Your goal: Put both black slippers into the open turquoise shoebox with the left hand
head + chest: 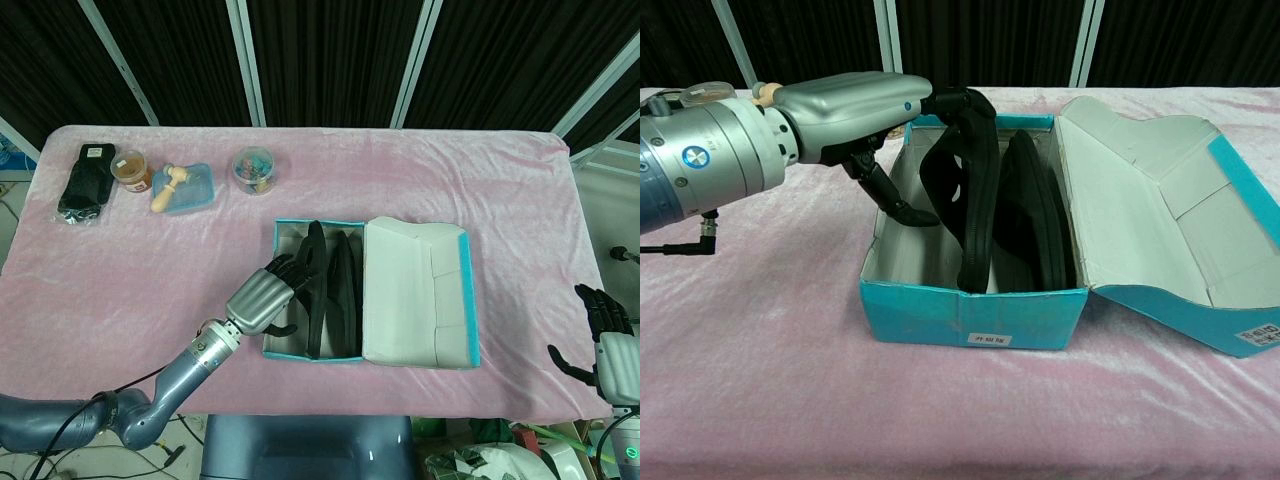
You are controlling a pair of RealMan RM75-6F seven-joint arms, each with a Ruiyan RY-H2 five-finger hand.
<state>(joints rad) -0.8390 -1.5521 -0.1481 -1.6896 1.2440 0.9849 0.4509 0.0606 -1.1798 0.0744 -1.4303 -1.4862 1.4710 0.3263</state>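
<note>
The turquoise shoebox (318, 357) (970, 318) stands open at mid-table, its lid (415, 290) (1145, 205) folded out to the right. Both black slippers are inside it, on edge and side by side: the left slipper (314, 300) (975, 200) and the right slipper (344, 285) (1038, 220). My left hand (262, 297) (845, 105) reaches in over the box's left wall. Its fingers (952, 100) rest on the top edge of the left slipper, while the thumb hangs apart inside the box. My right hand (603, 333) hovers off the table's right front corner, fingers spread, holding nothing.
At the back left of the pink cloth lie a black packet (80, 184), an orange-lidded jar (130, 168), a blue-lidded container (184, 188) with a wooden piece on it, and a clear jar of coloured clips (256, 168).
</note>
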